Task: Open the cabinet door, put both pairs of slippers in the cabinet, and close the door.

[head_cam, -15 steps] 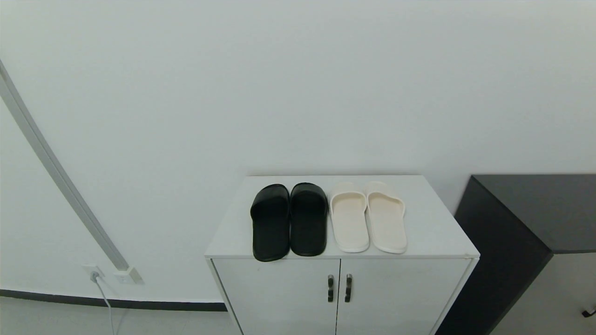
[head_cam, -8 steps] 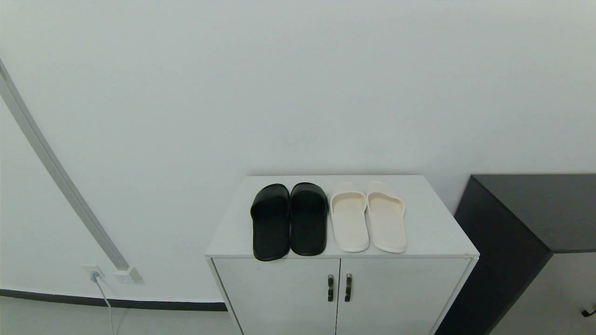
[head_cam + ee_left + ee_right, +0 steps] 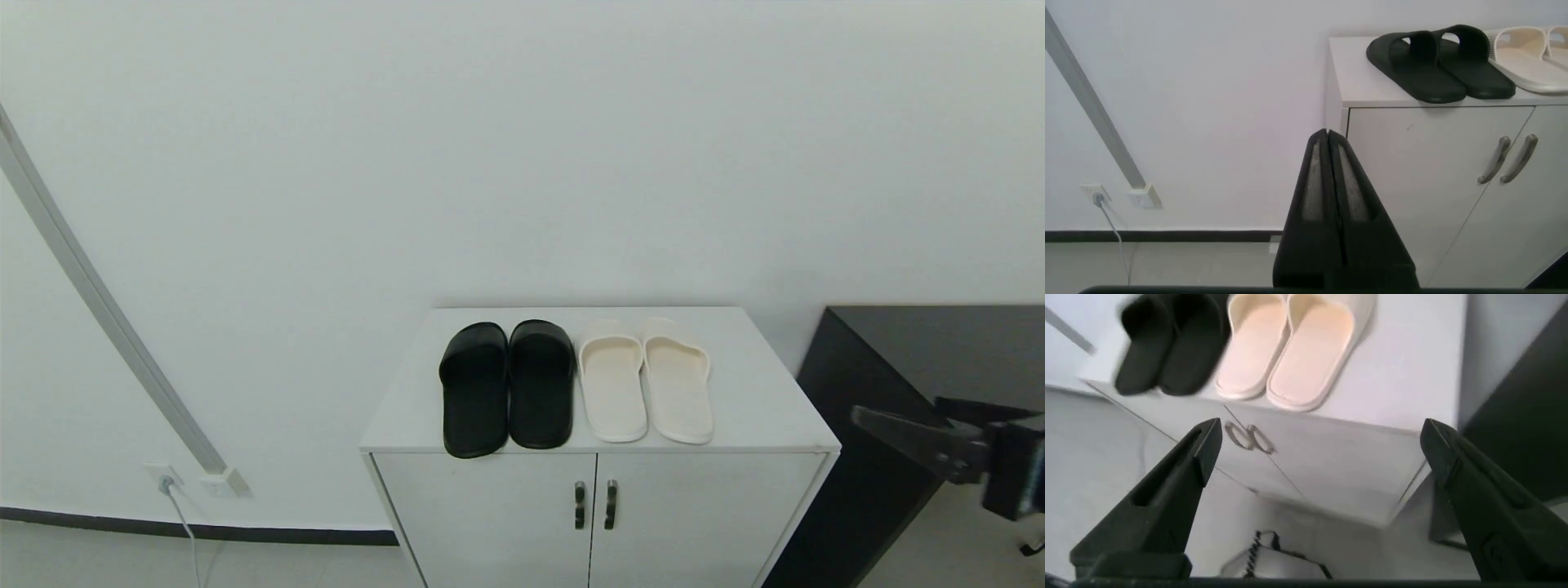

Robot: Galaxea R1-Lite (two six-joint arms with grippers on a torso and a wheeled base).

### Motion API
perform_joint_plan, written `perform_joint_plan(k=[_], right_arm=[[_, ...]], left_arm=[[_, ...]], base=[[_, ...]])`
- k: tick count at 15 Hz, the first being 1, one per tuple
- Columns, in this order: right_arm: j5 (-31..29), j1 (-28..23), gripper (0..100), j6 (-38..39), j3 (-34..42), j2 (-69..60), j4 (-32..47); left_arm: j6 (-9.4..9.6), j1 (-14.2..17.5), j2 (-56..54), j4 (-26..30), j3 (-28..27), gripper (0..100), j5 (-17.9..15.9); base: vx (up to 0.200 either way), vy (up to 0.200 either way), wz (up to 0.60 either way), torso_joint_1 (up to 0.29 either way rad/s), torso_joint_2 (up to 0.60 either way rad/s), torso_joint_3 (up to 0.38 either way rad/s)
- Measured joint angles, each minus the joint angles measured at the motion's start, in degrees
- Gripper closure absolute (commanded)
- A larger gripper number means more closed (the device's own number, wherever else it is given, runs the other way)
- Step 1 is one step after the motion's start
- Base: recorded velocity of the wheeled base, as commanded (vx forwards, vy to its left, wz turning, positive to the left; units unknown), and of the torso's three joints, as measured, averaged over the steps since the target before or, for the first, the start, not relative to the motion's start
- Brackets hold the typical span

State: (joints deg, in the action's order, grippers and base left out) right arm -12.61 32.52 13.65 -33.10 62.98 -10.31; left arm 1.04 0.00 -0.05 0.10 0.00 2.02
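The white cabinet [image 3: 490, 523] stands against the wall with both doors shut, its two dark handles [image 3: 593, 505] side by side at the centre seam. Both pairs of slippers lie on its top, toes toward the wall and heels at the front edge. The black slippers [image 3: 506, 388] are on the left and the white slippers [image 3: 645, 380] on the right, with the inner shoes of the two pairs just beside each other. The heel of the leftmost black slipper juts slightly past the front edge.

The right gripper [image 3: 1320, 429] is spread wide and holds nothing. In the head view it sits at the right edge, in front of the black unit [image 3: 865, 359] beside the cabinet and apart from the cabinet. From its wrist it looks down on the white pair and the handles.

The left gripper [image 3: 1328, 143] has its pads pressed together, empty, pointing toward the cabinet's left front corner below the black pair, without touching it.

A grey duct [image 3: 98, 302] slants down the wall to a socket [image 3: 163, 475] with a cable plugged in.
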Motion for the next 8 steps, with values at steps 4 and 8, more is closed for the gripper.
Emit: perform_joint_plan(k=[4,8], right_arm=[[-9.2,9.2,0,5.3,-9.5,13.3,-0.1],[-16.8,12.0,0,7.3,-16.1,25.8,-3.6]], left_arm=[[0.00,0.0,0.0,0.0,0.0,100,0.0],[0.00,0.0,0.0,0.0,0.0,100,0.0]], base=[[0.000,0.000,0.00,0.000,0.00,0.000],[0.000,0.000,0.00,0.000,0.00,0.000]])
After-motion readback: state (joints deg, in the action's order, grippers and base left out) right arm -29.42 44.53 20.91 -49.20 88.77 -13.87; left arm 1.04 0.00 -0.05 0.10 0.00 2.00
